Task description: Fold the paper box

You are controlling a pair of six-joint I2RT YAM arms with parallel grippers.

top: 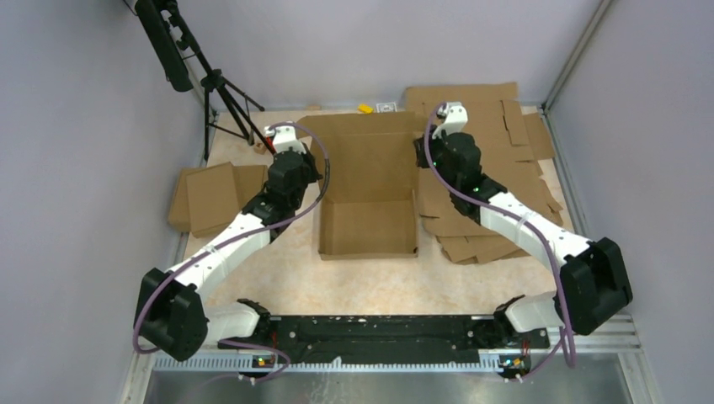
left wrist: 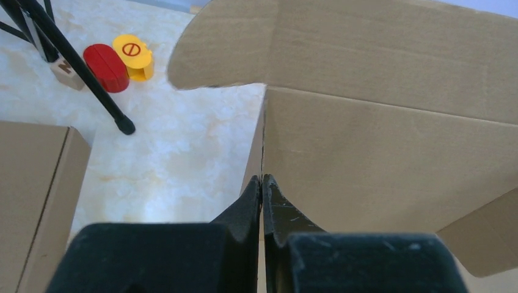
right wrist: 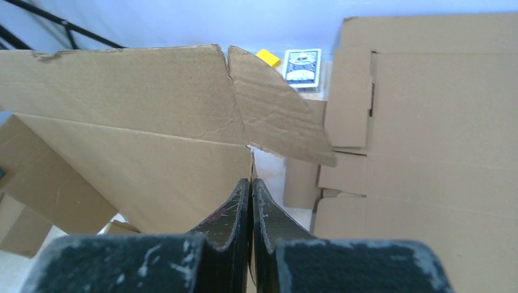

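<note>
a pale marbled table (top: 278,278) fills the floor of a booth with plain grey walls (top: 84,126) and a metal corner post (top: 581,50).

the paper box (top: 370,194) sits mid-table between the two arms, its shallow tray open upward and its broad rear panel standing up behind. the left gripper (left wrist: 262,183) has its jaws pressed together on the top edge of the box's left side wall, and the cardboard edge runs straight down into the slit between the fingers (left wrist: 244,207). the right gripper (right wrist: 251,186) is pinched the same way on the right side wall.

left of the left fingers lies bare table, then the smaller cardboard pieces (top: 210,198) close beside them. ahead and to the left stand a black tripod (top: 221,93), a red piece (left wrist: 105,67), a yellow piece (left wrist: 135,55) and a small wooden block (left wrist: 66,70), all clear of the box. ahead and right of those fingers the rear panel blocks the view, and a rounded flap hangs over them.

right of the right fingers the pile of slotted sheets (top: 497,168) lies flat, near the box wall. ahead of them a curved, creased flap (right wrist: 275,104) leans over the tips. beyond it, by the back wall, are a card pack (right wrist: 301,66) and a small yellow item (right wrist: 267,57).
</note>
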